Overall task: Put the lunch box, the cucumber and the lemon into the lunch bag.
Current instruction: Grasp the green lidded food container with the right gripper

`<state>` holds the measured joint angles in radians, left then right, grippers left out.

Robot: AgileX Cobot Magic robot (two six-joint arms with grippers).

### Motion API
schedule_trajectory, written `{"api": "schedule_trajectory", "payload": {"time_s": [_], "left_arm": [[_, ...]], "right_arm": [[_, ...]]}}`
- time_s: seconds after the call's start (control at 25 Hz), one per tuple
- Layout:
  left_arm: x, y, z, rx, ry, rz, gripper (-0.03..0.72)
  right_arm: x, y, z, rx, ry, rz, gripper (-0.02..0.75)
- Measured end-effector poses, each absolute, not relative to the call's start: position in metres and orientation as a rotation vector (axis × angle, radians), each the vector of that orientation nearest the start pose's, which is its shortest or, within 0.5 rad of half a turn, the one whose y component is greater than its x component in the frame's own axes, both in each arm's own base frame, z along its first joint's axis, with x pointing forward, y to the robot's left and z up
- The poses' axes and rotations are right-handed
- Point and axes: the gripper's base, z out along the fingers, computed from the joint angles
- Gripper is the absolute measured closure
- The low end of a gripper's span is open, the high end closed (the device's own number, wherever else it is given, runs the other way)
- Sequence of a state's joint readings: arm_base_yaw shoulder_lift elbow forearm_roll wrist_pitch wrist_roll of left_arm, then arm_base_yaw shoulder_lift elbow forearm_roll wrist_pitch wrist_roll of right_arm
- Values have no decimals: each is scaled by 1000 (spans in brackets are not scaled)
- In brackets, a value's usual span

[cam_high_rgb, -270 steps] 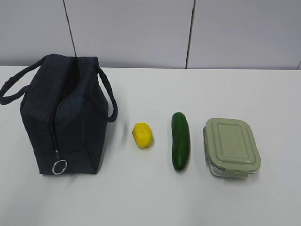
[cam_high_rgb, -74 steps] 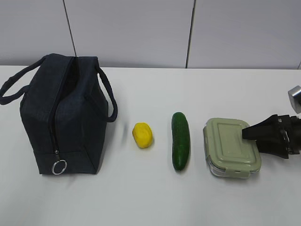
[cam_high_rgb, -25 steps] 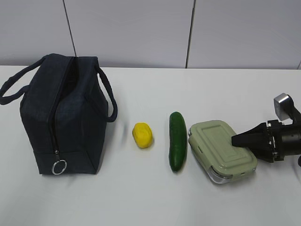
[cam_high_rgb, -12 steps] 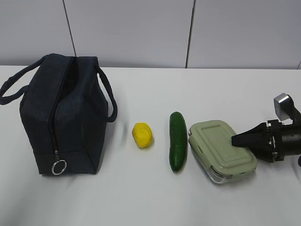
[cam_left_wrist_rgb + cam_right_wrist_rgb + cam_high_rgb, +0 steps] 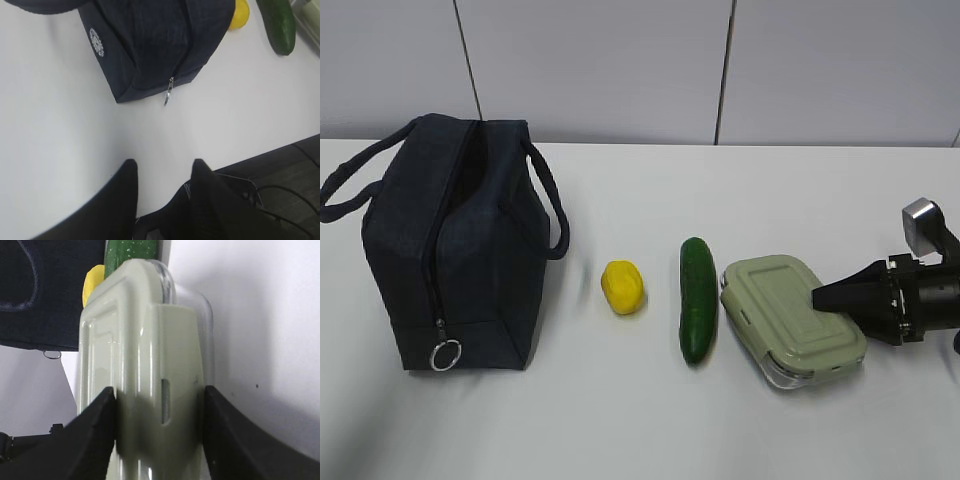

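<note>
Since the earliest frame the lunch box (image 5: pixel 793 319) has slid left against the cucumber (image 5: pixel 697 298); the right end effector (image 5: pixel 817 297) now clamps its right end. Next: lift it toward the lunch bag (image 5: pixel 455 240). The left end effector (image 5: pixel 162 175) hangs partly open, empty.

White table (image 5: pixel 650 420); grey panelled wall (image 5: pixel 600 70)

The right tool (image 5: pixel 832 296) is matte black, its fingers tapering to blunt wedge tips from a blocky black body with a silver-grey cap behind. The left tool (image 5: pixel 162 172) shows two broad, smooth black fingers, with thin black cables behind them
</note>
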<state>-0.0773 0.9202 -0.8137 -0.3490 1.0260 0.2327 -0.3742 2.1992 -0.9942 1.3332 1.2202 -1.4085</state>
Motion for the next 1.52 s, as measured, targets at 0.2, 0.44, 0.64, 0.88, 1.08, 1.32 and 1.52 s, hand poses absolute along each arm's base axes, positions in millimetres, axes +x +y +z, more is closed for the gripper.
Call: {"api": "schedule_trajectory", "payload": {"time_s": [0.2, 0.44, 0.64, 0.88, 1.08, 1.32, 1.52], "left_arm": [[185, -41, 305, 260, 2646, -406, 444], [229, -44, 318, 280, 2643, -401, 439], [273, -48, 331, 291, 2620, -398, 429], [317, -52, 321, 312, 2697, -407, 345], [334, -52, 302, 316, 2759, -406, 312], [342, -53, 287, 321, 2802, -405, 308], [348, -54, 276, 324, 2835, -410, 308]], "right_arm": [[330, -40, 76, 4, 2380, 1470, 344], [330, -40, 76, 9, 2381, 1471, 344], [331, -40, 76, 19, 2382, 1474, 344], [331, -40, 76, 21, 2383, 1475, 344], [331, -40, 76, 21, 2383, 1476, 344], [330, -40, 76, 21, 2382, 1478, 344], [330, -40, 76, 21, 2382, 1478, 345]]}}
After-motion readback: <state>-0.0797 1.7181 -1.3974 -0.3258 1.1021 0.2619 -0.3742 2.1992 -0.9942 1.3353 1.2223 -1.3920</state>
